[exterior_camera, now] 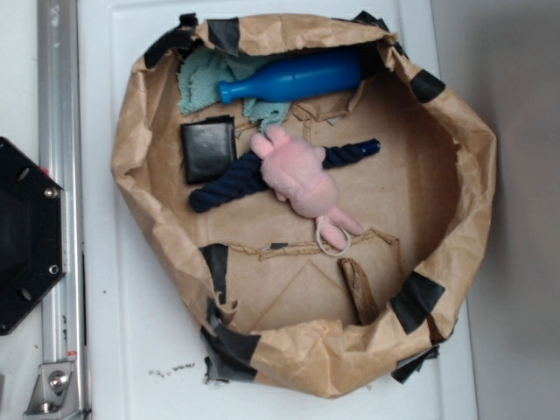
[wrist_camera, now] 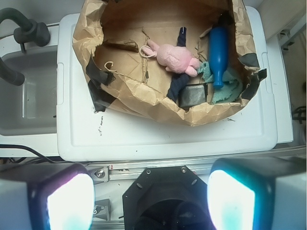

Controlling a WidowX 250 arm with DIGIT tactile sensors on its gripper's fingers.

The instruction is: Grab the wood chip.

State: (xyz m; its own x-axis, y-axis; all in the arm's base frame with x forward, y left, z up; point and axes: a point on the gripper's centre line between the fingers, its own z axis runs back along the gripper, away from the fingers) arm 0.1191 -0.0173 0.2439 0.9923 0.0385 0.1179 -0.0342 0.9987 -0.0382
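The wood chip (exterior_camera: 359, 290) is a small dark-brown tapered piece lying on the crumpled brown paper near the front right wall of the paper-lined bin (exterior_camera: 131, 166). In the wrist view it lies at the far left of the bin (wrist_camera: 120, 45), beside the plush's ring. My gripper (wrist_camera: 151, 201) is open and empty, its two pale fingers (wrist_camera: 69, 201) spread wide at the bottom of the wrist view. It hangs over the robot base, well short of the bin. The gripper does not show in the exterior view.
In the bin lie a blue bottle (exterior_camera: 293, 77), a pink plush rabbit (exterior_camera: 302, 175), a dark navy rope (exterior_camera: 232, 185), a black square pouch (exterior_camera: 208, 149) and a teal cloth (exterior_camera: 203, 77). The black robot base (exterior_camera: 26, 236) and a metal rail (exterior_camera: 57, 219) stand at the left. A grey basin (wrist_camera: 29, 91) sits beside the white top.
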